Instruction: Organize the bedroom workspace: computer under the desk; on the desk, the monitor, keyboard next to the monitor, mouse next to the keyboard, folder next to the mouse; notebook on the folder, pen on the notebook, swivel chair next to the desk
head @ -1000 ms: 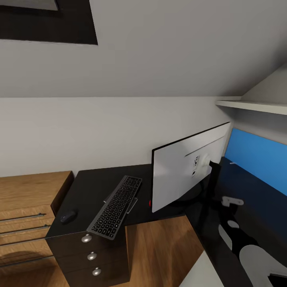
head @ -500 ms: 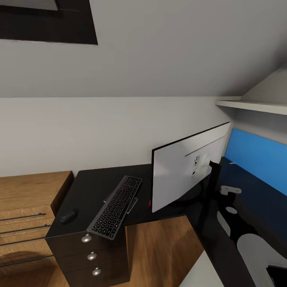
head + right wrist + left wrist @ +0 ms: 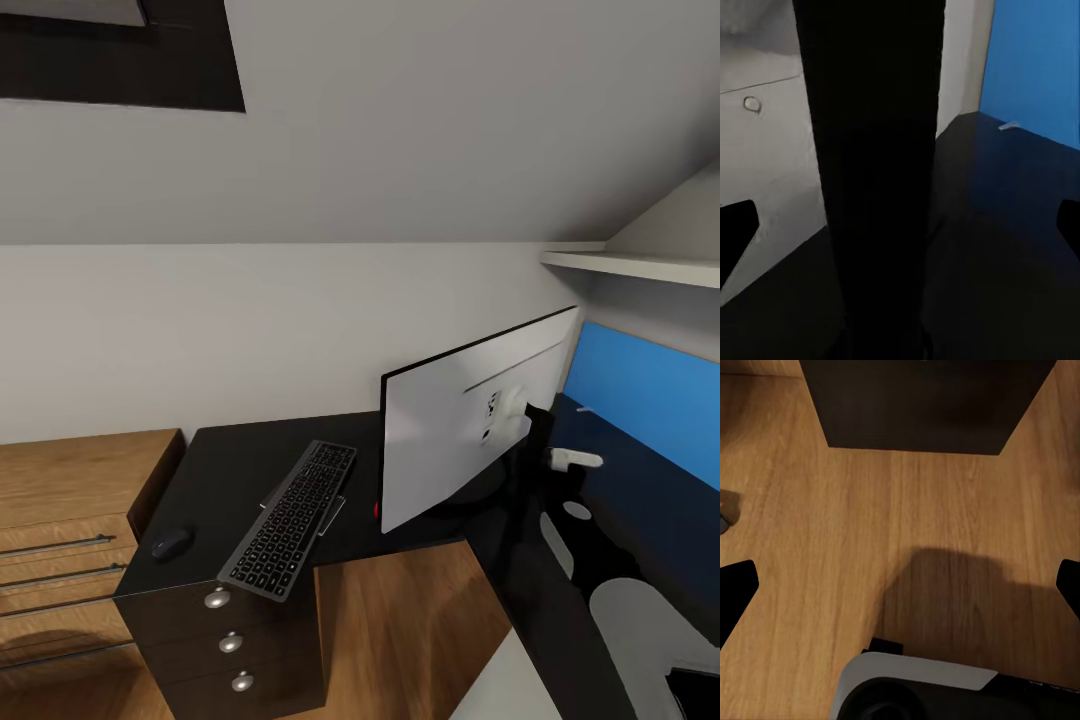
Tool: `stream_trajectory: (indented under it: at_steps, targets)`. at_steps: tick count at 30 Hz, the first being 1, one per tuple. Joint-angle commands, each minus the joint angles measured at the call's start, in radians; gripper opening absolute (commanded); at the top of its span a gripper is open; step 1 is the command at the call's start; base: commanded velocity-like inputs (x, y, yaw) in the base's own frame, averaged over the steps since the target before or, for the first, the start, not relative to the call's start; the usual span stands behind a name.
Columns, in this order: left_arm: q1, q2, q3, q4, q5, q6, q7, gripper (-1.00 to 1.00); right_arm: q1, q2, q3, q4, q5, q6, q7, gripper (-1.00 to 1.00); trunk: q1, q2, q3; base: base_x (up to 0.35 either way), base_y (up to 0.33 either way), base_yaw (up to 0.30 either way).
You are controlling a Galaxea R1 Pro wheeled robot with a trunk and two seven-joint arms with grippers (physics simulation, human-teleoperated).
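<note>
The monitor (image 3: 465, 430) stands on the corner of the L-shaped desk (image 3: 235, 470), its white back turned toward the camera and its thin black stand (image 3: 874, 187) rising directly ahead of the right pincer (image 3: 900, 225). That pincer is spread wide, its two dark tips at the outer edges of the right wrist view with the stand between them, not yet touching. The keyboard (image 3: 290, 520) lies slantwise on the desk just beside the monitor, its near end overhanging the front edge above the drawers (image 3: 230, 640); the mouse (image 3: 171, 543) sits near the desk's left end, apart from the keyboard. The left pincer (image 3: 900, 585) is also spread, holding nothing, above the wood floor (image 3: 832, 547). Risk, as judged: gripping or pushing the stand could tip the tall screen, or swing it into the keyboard and send that off the edge. Open room is limited: the wall is close behind, a blue panel (image 3: 650, 400) and a shelf (image 3: 640, 265) bound the right wing, and a wood dresser (image 3: 70, 510) abuts the left end.
</note>
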Motion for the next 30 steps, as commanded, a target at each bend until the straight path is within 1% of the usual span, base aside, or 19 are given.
stream_trajectory:
  at_steps: [1, 2, 3, 5, 8, 12, 14, 24, 30]
  targets:
    - [0.0, 0.001, -0.008, -0.001, 0.009, -0.002, 0.004, 1.0, -0.001, 0.005, 0.002, 0.0, -0.005, -0.004, -0.001, 1.0, 0.0, -0.001, -0.001, 0.0, 0.0, 0.0]
    - [0.0, 0.001, -0.008, 0.003, 0.009, -0.002, 0.004, 1.0, -0.001, 0.019, 0.003, -0.001, -0.001, -0.006, -0.001, 1.0, 0.0, -0.001, -0.001, 0.0, 0.0, 0.0]
    - [0.0, 0.001, -0.008, 0.008, 0.009, -0.002, 0.004, 1.0, -0.001, 0.026, 0.004, -0.002, 0.001, -0.007, -0.001, 1.0, 0.0, -0.001, -0.001, 0.0, 0.0, 0.0]
    - [0.0, 0.001, -0.008, 0.017, 0.009, -0.002, 0.004, 1.0, -0.001, 0.034, 0.006, -0.002, 0.004, -0.009, -0.001, 1.0, 0.0, -0.001, -0.001, 0.0, 0.0, 0.0]
    - [0.0, 0.001, -0.008, 0.021, 0.009, -0.002, 0.004, 1.0, -0.001, 0.037, 0.007, -0.003, 0.013, -0.009, 0.0, 1.0, 0.0, -0.001, -0.001, 0.0, 0.0, 0.0]
    - [0.0, 0.001, -0.008, 0.024, 0.009, -0.002, 0.004, 1.0, -0.001, 0.036, 0.006, -0.003, 0.04, -0.01, 0.001, 1.0, 0.0, -0.001, -0.001, 0.0, 0.0, 0.0]
    - [0.0, 0.001, -0.008, 0.024, 0.009, -0.002, 0.004, 1.0, -0.001, 0.034, 0.005, -0.003, 0.045, -0.01, 0.002, 1.0, 0.0, -0.001, -0.001, 0.0, 0.0, 0.0]
    - [0.0, 0.001, -0.008, 0.026, 0.009, -0.002, 0.003, 1.0, 0.0, 0.026, 0.001, -0.005, 0.049, -0.013, 0.001, 1.0, 0.0, -0.001, -0.001, 0.0, 0.0, 0.0]
    - [0.0, 0.001, -0.007, 0.026, 0.009, -0.002, 0.003, 1.0, 0.001, 0.025, 0.001, -0.007, 0.049, -0.045, 0.003, 1.0, 0.0, -0.001, -0.001, 0.0, 0.0, 0.0]
